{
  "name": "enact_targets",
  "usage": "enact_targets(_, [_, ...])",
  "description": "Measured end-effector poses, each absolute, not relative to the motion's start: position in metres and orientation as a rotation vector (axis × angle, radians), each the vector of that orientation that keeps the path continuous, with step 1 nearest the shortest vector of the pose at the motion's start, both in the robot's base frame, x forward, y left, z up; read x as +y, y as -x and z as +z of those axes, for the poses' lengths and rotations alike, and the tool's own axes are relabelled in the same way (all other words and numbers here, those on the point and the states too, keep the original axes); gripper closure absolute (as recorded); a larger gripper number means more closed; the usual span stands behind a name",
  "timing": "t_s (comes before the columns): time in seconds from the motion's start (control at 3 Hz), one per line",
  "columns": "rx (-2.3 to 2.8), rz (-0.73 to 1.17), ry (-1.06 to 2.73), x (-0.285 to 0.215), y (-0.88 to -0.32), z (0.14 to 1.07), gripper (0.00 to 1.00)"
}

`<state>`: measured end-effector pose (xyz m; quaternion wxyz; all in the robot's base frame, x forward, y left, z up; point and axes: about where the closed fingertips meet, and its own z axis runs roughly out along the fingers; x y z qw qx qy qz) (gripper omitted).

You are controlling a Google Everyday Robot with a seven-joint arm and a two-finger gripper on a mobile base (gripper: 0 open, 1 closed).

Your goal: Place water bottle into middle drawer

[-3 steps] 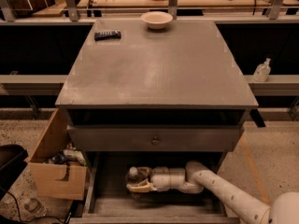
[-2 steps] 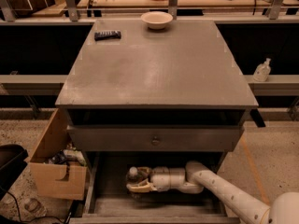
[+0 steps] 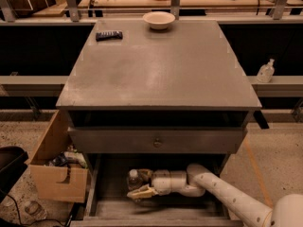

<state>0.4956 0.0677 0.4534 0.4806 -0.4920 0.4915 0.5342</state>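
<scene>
We note tool (image 3: 140, 184) low inside open middle drawer (image 3: 102, 207), arm entering from right. Tool open at water bottle (image 3: 134, 178), bottle inside drawer near left-centre, just above floor. Bowl (image 3: 159, 19), remote (image 3: 109, 35) on surface (image 3: 161, 74). Tan box (image 3: 57, 181) beside cabinet, left.

I see the gripper (image 3: 138, 184) low in the middle drawer (image 3: 111, 208); it looks like pale matt plastic, on a smooth white arm (image 3: 227, 196). The water bottle (image 3: 134, 178) is clear plastic. The drawer is matt grey wood, the cabinet top (image 3: 156, 70) faintly sheened. The far bowl (image 3: 158, 19) looks glossy.
</scene>
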Motion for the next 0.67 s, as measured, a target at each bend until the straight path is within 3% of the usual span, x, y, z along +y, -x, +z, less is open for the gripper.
enact_targets(0.33, [1.196, 1.306, 1.201, 0.0694, -0.4949, 0.4537, 0.0])
enact_targets(0.67, [1.196, 1.307, 1.201, 0.0694, -0.4949, 0.4537, 0.0])
